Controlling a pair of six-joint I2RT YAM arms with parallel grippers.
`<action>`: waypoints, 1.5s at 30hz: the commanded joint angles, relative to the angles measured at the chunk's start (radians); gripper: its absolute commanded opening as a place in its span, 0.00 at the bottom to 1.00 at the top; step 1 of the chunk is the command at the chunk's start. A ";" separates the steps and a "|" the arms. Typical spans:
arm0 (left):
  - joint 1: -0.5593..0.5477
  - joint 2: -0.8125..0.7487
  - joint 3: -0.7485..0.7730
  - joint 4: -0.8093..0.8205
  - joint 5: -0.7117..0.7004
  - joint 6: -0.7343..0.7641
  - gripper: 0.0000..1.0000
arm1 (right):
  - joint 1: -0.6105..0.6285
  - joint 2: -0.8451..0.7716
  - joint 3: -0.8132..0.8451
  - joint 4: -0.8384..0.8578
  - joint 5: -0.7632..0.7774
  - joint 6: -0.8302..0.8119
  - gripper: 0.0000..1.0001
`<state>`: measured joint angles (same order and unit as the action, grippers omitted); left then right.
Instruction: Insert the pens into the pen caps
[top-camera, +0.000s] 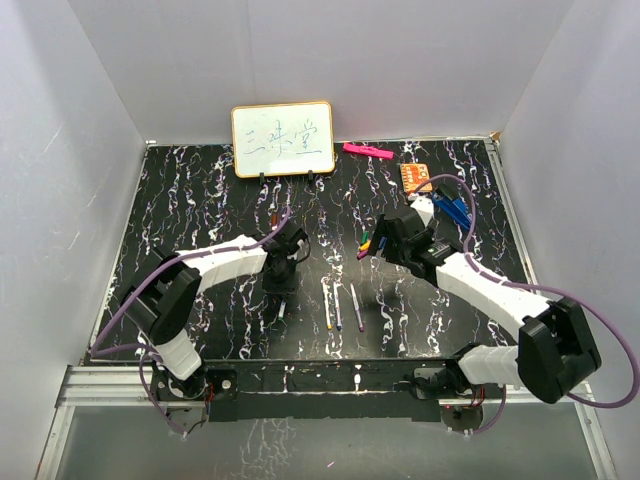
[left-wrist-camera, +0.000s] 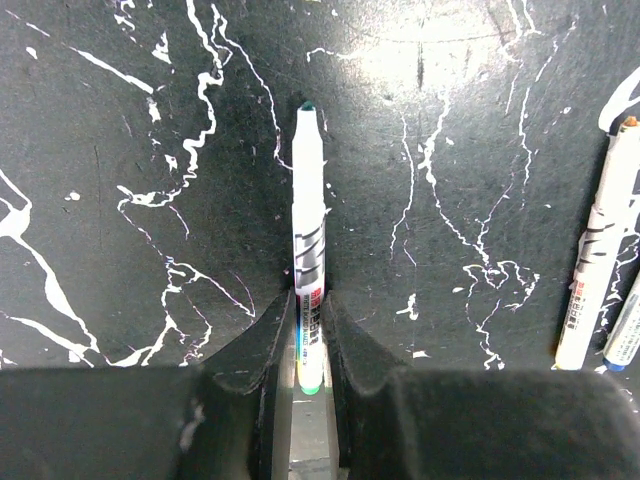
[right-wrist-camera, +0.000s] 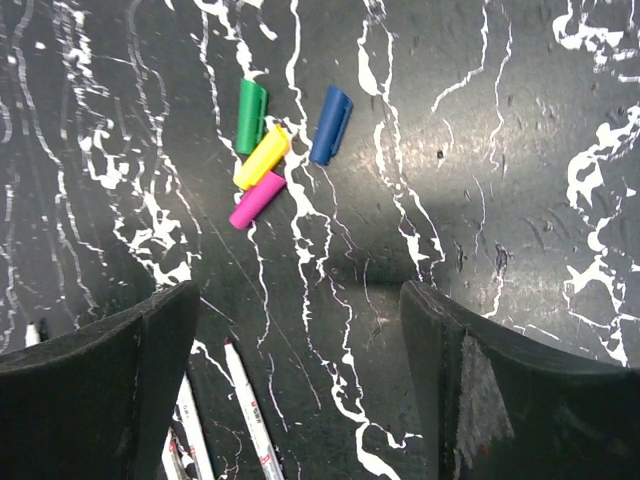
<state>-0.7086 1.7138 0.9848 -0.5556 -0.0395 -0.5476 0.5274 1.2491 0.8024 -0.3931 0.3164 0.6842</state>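
"What's laid out here?"

"A black marbled table (top-camera: 200, 200) with a whiteboard (top-camera: 283, 139) propped at its far edge. The left arm (top-camera: 215, 258) and right arm (top-camera: 480, 280) both reach in towards the middle."

"And the left gripper?"

"The left gripper (left-wrist-camera: 308, 300) is clamped on a green-tipped pen (left-wrist-camera: 308, 200) near its rear end. The pen sticks out ahead of the fingers. I can't tell whether it touches the table."

"The right one?"

"The right gripper (right-wrist-camera: 300, 300) has its jaws spread wide with nothing between them, above the caps."

"Other pens?"

"Three loose pens (top-camera: 337, 306) lie side by side near the front, between the arms."

"The caps?"

"A green cap (right-wrist-camera: 251, 116), a yellow cap (right-wrist-camera: 262, 157) and a pink-purple cap (right-wrist-camera: 257, 200) lie bunched end to end. A blue cap (right-wrist-camera: 330, 124) lies just beside them, apart."
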 joint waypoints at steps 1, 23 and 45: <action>0.008 0.092 -0.110 0.060 -0.054 0.039 0.00 | -0.002 0.056 0.066 -0.031 0.019 0.015 0.71; -0.001 -0.126 -0.112 0.013 -0.106 0.046 0.00 | -0.002 0.409 0.442 -0.120 -0.010 -0.056 0.39; -0.004 -0.315 -0.138 0.036 -0.043 0.070 0.00 | -0.001 0.648 0.584 -0.175 0.042 -0.074 0.38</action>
<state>-0.7116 1.4120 0.8440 -0.4919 -0.0879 -0.4976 0.5274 1.8759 1.3216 -0.5804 0.3222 0.6212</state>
